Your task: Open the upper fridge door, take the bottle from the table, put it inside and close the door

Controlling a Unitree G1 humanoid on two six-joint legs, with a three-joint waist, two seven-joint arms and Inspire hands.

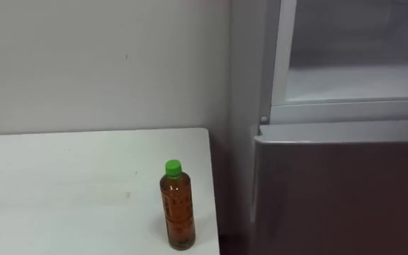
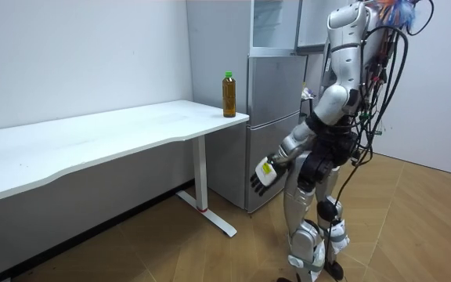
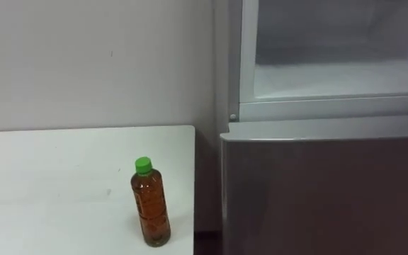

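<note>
Grasp not begun. Amber plastic bottle with green cap (image 1: pixel 178 212) stood on white surface (image 1: pixel 62 184), at edge beside grey fridge (image 1: pixel 338 191), whose upper compartment (image 1: pixel 360 78) was open. My left robot hand (image 2: pixel 263 174) was moving, empty. Next move, I judged: raise it and clasp bottle.

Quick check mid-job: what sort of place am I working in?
Likely an office or lab room set up for household tests: a white desk holding a bottle, a grey fridge beside it with its upper compartment open, and a wood floor.
</note>
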